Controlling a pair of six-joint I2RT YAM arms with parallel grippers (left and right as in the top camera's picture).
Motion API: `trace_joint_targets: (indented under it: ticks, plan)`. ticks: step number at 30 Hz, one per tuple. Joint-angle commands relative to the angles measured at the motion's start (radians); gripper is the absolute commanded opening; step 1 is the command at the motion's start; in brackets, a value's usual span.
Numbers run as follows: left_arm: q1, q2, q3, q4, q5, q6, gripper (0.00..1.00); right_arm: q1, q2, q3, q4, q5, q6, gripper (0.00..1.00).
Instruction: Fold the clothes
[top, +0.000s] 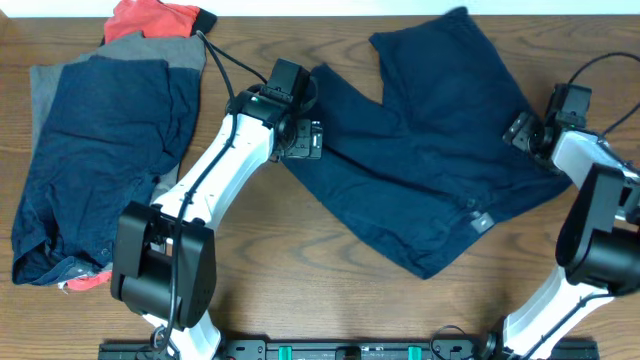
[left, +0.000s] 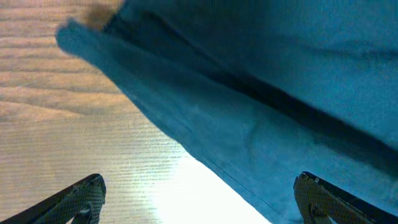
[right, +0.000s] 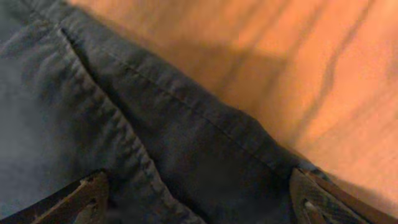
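Observation:
A pair of dark navy shorts (top: 430, 150) lies spread flat across the middle and right of the wooden table, its waistband button (top: 481, 222) near the front right. My left gripper (top: 303, 140) is open at the shorts' left edge; in the left wrist view its fingers (left: 199, 199) straddle the hem of the shorts (left: 249, 118) and bare wood. My right gripper (top: 522, 131) is open at the shorts' right edge; in the right wrist view its fingers (right: 199, 199) hover over a seam of the shorts (right: 124, 124).
At the far left lies a pile: another navy garment (top: 95, 150) on top of a grey piece (top: 150, 52), with a red-orange piece (top: 150, 17) at the back. Bare wood (top: 300, 260) lies in front of the shorts. The arm bases stand at the front edge.

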Motion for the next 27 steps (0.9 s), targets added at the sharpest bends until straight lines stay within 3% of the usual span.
trace_joint_targets:
  ticks: [1, 8, 14, 17, 22, 27]
  plan:
    - [0.005, 0.016, 0.002, 0.021, -0.015, 0.014, 0.98, 0.013, 0.089, 0.023, 0.036, 0.082, -0.009, 0.92]
    - [0.004, 0.027, 0.002, 0.085, -0.016, 0.031, 0.98, 0.004, 0.132, 0.185, -0.064, 0.103, -0.085, 0.99]
    - [0.025, 0.045, 0.002, 0.105, -0.016, 0.054, 0.98, 0.008, 0.132, 0.497, -0.451, 0.061, -0.173, 0.99]
    - [0.066, 0.083, 0.002, 0.105, -0.016, 0.000, 0.98, 0.014, 0.131, 0.664, -0.685, -0.049, -0.178, 0.99]
    - [0.124, 0.157, 0.002, 0.131, 0.031, -0.018, 0.98, 0.021, 0.131, 0.806, -0.895, -0.229, -0.179, 0.99]
    - [0.148, 0.206, 0.002, 0.140, 0.037, -0.018, 0.98, 0.048, 0.131, 0.841, -0.961, -0.299, -0.178, 0.96]
